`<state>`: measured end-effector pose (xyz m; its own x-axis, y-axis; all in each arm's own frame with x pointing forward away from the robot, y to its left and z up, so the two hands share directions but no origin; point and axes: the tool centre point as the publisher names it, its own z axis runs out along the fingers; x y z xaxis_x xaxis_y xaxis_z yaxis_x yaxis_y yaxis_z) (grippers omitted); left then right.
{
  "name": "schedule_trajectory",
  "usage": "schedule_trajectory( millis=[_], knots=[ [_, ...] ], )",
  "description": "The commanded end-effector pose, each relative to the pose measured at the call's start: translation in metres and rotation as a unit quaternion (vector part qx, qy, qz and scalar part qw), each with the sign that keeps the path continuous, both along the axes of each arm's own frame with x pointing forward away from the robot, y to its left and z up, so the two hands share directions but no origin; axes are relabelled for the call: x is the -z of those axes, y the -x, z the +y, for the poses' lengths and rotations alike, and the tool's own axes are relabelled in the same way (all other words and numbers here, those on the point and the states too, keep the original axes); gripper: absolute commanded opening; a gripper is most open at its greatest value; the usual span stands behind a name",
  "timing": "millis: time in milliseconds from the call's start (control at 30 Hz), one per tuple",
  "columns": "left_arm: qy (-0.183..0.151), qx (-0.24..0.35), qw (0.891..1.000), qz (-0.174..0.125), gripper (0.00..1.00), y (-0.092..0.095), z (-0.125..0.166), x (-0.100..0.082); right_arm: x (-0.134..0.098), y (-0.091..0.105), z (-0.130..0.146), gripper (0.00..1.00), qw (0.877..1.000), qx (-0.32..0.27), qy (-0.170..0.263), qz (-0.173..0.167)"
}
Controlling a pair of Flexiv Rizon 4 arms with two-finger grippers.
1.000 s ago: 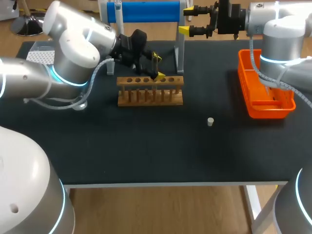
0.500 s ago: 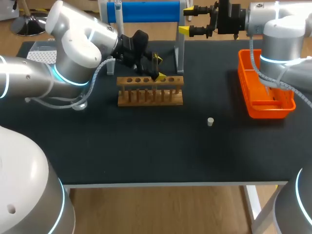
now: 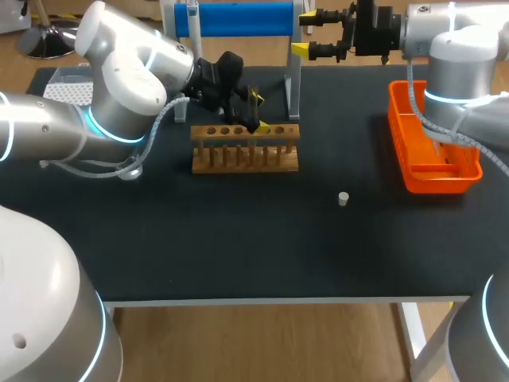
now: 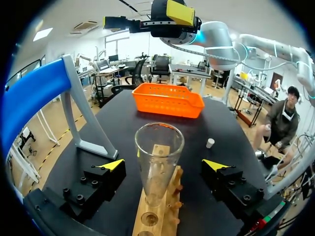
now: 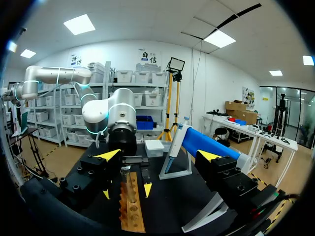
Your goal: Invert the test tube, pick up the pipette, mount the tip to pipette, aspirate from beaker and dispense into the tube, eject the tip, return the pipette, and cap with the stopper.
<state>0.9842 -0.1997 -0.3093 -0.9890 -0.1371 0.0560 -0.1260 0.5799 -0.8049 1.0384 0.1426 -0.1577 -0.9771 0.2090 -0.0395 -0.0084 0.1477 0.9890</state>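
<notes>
Head view: left gripper [image 3: 253, 111] hangs at wooden rack [image 3: 245, 149] near worktop's far edge; grip unclear here. Stopper [image 3: 343, 198] lies mid-worktop. Left wrist view: fingers [image 4: 106, 179] wide apart, flanking upright test tube [image 4: 157, 162] in rack, not touching. Right wrist view: right gripper [image 5: 158, 155] wide open, empty. Risk: off-centre closing could tip or wedge tube.

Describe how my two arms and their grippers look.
The left arm and right arm are smooth silver-grey tubes with rounded joints ringed by glowing cyan bands. A pale hose loops along the outside of each. The left gripper and right gripper are black blocks with bolted fingers ending in bright yellow wedge tips.
</notes>
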Motion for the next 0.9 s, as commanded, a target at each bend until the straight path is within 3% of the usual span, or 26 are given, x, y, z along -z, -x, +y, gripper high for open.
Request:
schedule_trajectory(
  millis=[33,567,900],
  knots=[
    [0.000,0.000,1.000,0.000,1.00,0.000,0.001,-0.001,-0.001,0.000,-0.001,1.00,1.000,-0.002,0.001,0.001],
    [0.000,0.000,1.000,0.000,1.00,0.000,0.001,-0.001,-0.001,0.000,-0.001,1.00,1.000,-0.002,0.001,0.001],
    [0.000,0.000,1.000,0.000,1.00,0.000,0.001,-0.001,-0.010,0.048,-0.059,1.00,1.000,0.014,0.015,-0.013]
  ],
)
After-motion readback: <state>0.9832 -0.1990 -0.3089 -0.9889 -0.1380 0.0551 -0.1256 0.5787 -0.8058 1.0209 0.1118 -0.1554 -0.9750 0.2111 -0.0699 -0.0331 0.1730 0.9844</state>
